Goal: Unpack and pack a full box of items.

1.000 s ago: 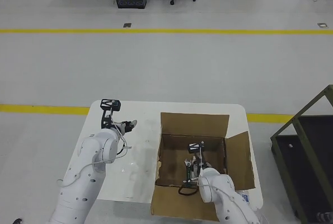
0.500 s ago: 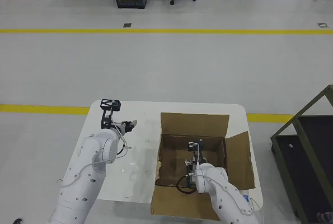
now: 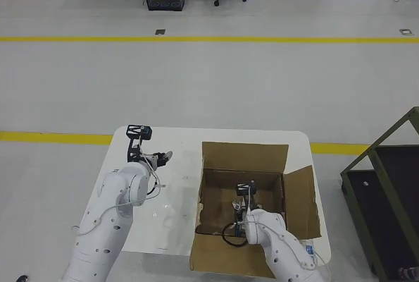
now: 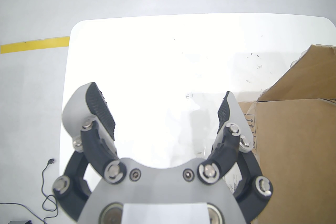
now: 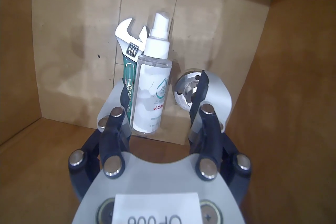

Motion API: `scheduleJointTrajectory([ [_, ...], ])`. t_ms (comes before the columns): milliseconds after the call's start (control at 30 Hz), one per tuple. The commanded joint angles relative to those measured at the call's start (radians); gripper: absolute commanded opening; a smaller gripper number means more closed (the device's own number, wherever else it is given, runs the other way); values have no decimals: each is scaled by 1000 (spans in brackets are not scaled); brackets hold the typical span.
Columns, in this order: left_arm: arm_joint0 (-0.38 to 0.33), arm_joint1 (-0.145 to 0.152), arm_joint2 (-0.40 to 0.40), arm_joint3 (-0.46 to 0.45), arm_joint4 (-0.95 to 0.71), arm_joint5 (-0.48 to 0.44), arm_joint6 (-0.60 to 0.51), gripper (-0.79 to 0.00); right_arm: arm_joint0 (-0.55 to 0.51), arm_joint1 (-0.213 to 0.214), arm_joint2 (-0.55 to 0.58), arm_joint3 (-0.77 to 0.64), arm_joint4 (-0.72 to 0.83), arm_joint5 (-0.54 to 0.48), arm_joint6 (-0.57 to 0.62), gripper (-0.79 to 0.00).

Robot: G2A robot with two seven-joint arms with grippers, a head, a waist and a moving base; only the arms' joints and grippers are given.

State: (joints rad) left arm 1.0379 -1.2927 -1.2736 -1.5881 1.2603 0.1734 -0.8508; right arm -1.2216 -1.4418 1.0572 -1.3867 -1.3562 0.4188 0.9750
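Cardboard box (image 3: 244,156) is shown open on a white table (image 3: 167,141), with 3 flaps folded outward. The right claw (image 5: 162,82) is lowered inside the box, close to its floor. Its 2 fingers are spread wide and nothing is gripped.

A clear spray bottle (image 5: 153,88) with a white label and white nozzle lies on the box floor between the 2 fingers, its nozzle pointing away from the claw. A gap is seen between the bottle and 1 finger. An adjustable wrench (image 5: 128,51) with a green handle lies touching the bottle's other side. Its handle runs along the inner face of the other finger, and its silver head reaches past the fingertip. Whether the handle is touched by that finger cannot be told. A round metal part (image 5: 185,89) sits just beyond the finger with the gap and is partly hidden by it.

The left claw (image 4: 160,93) is held above bare table, well apart from the right claw. Its 2 ribbed fingers are spread wide with nothing between them. The box's outer wall stands to 1 side of this claw.
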Motion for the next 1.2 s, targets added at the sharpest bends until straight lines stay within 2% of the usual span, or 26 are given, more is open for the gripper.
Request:
scheduleJointTrajectory([
  [0,0,0,0,0,0,0,0,0,7,-3,-4,16,5,0,-3,-197],
  [100,0,0,0,0,0,0,0,0,18,-8,-11,42,14,1,-8,-179],
  [267,0,0,0,0,0,0,0,0,38,-17,-21,84,37,-6,-18,-249],
  [300,0,0,0,0,0,0,0,0,44,-19,-24,98,51,-17,-21,-289],
  [333,0,0,0,0,0,0,0,0,48,-20,-26,105,50,-19,-24,-425],
  [600,0,0,0,0,0,0,0,0,75,-32,-43,157,67,-28,-35,-483],
  [700,0,0,0,0,0,0,0,0,79,-34,-36,158,73,-29,-43,-576],
  [933,0,0,0,0,0,0,0,0,58,-28,-13,96,63,-35,-34,-502],
  [1167,0,0,0,0,0,0,0,0,23,-19,15,11,33,-48,-13,-462],
])
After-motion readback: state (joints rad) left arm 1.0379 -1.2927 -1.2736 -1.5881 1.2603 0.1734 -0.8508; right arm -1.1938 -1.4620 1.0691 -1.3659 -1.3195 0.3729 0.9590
